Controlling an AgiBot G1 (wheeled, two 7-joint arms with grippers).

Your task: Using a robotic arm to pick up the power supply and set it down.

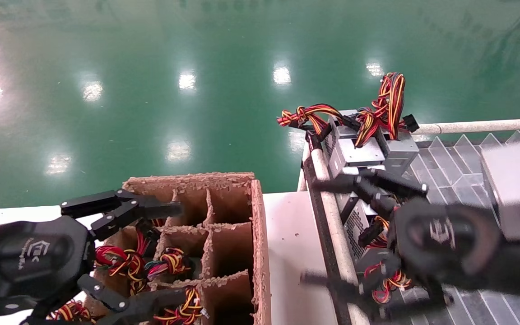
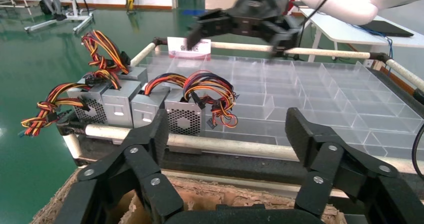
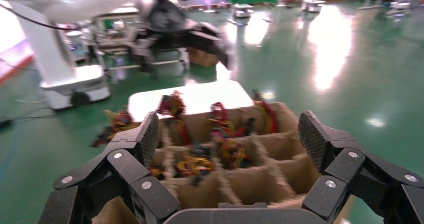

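Observation:
Several power supplies stand in the cells of a brown cardboard box [image 1: 260, 234], showing as red, yellow and black wire bundles [image 1: 169, 262]. My left gripper [image 1: 181, 253] hovers over the box's near-left cells, open and empty. More grey power supplies [image 1: 359, 153] sit in a row at the far-left corner of a clear divided tray [image 1: 440, 167]. My right gripper [image 1: 314, 230] hangs open and empty over the tray's left edge, above the near end of that row. In the left wrist view my left gripper [image 2: 227, 134] faces the row [image 2: 184, 118]. In the right wrist view my right gripper [image 3: 231, 134] faces the box [image 3: 240, 179].
A white table [image 1: 287, 239] carries the box, with a bare strip between box and tray. Padded white rails [image 1: 467, 126] frame the tray, whose cells [image 2: 310, 93] are mostly bare. Green floor lies beyond. The other arm's gripper [image 2: 240, 21] shows far off.

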